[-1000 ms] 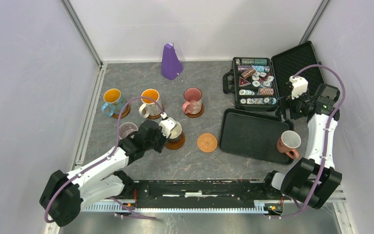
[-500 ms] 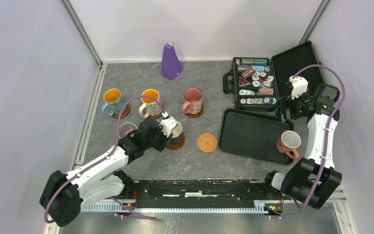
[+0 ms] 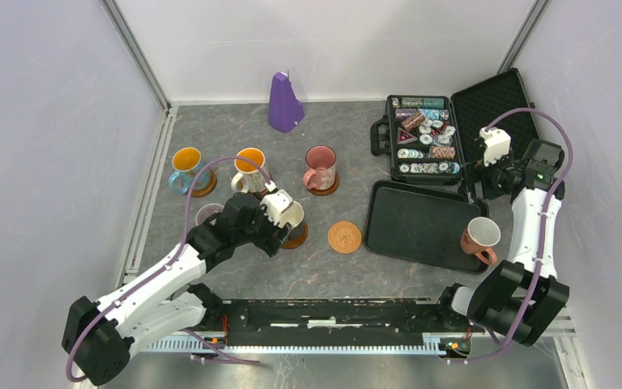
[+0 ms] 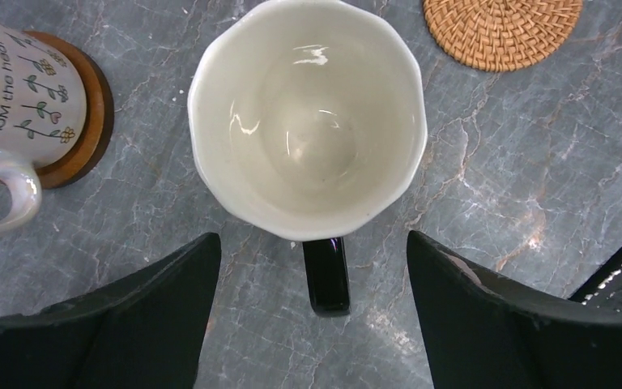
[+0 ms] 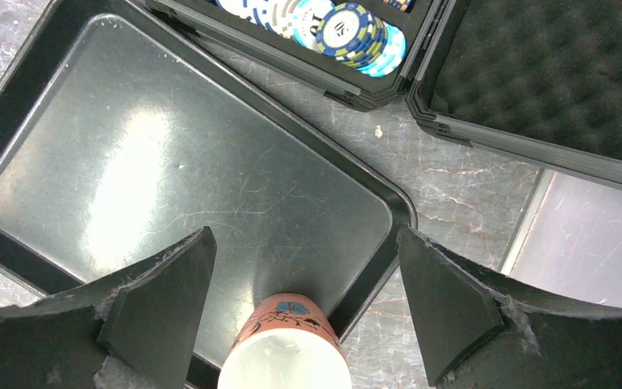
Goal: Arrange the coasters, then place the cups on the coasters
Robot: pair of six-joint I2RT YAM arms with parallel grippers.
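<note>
So, left claw (image 4: pixel 312 241) just let go. A sec ago it was clamped on the dark cup (image 4: pixel 308 121); now both jaws stand wide, one each side of the cup's handle, not touching it in the wrist view. Cup sits upright w/ cream inside showing, on a brown coaster (image 3: pixel 298 238) near mid surface (image 3: pixel 235 130). That's at 9 o'clock from the woven coaster (image 3: pixel 344 237), just beside it. Cup hasn't shifted btwn pics, so the release looks clean; my read is that this placement is done.

Tally from the top view:
- Blue cup (image 3: pixel 185 166), orange-lined cup (image 3: pixel 249 168) & pink cup (image 3: pixel 321 166) each sit on a coaster along the 12 o'clock row.
- Lilac cup (image 3: pixel 209 214) is at 9 o'clock of the dark one, partly behind the left arm (image 3: pixel 170 271); can't make out a coaster under it.
- Woven coaster is bare.

Right claw (image 5: pixel 306 235) hasn't moved. Its jaws are wide apart w/ nothing held, hanging over the tray (image 5: pixel 170 162). The salmon cup (image 5: pixel 283 356) stands below it at the tray's 4 o'clock corner. Prob that's the last cup & it belongs on the woven coaster, at 9 o'clock from the tray. Next for the left arm, I'd guess: lift straight up & back off w/o clipping the handle.
</note>
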